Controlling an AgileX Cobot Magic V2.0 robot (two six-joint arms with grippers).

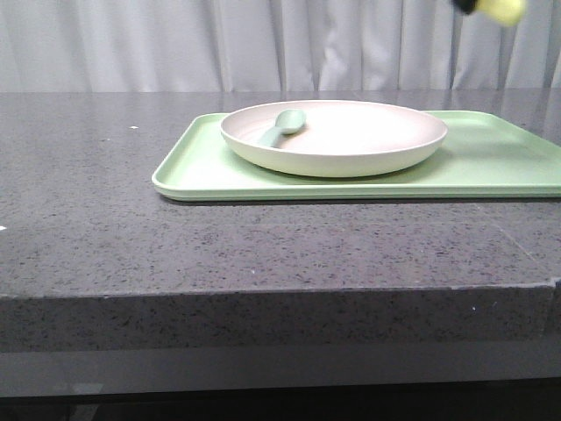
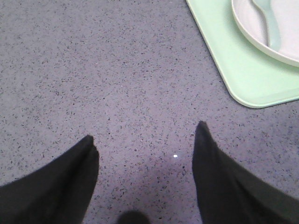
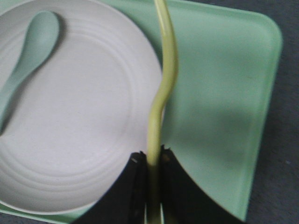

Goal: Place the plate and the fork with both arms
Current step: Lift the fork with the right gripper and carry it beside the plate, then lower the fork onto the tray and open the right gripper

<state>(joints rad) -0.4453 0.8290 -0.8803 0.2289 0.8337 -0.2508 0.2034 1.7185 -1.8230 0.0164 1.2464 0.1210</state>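
The cream plate [image 1: 337, 136] rests on the light green tray [image 1: 491, 162] and holds a grey-green spoon [image 1: 282, 127]. It also shows in the right wrist view [image 3: 79, 121] and at the edge of the left wrist view [image 2: 275, 42]. My right gripper [image 3: 152, 158] is shut on the pale yellow fork [image 3: 163, 88], held edge-on in the air over the plate's rim and the tray. In the front view only a yellow bit of the fork [image 1: 501, 9] shows at the top right. My left gripper [image 2: 145, 135] is open and empty over bare counter beside the tray's corner.
The dark speckled counter [image 1: 105, 202] runs to a front edge below the tray. A white curtain [image 1: 175, 44] hangs behind. The tray [image 3: 224, 107] has bare green surface beside the plate. The tray corner [image 2: 252, 79] lies close to my left fingers.
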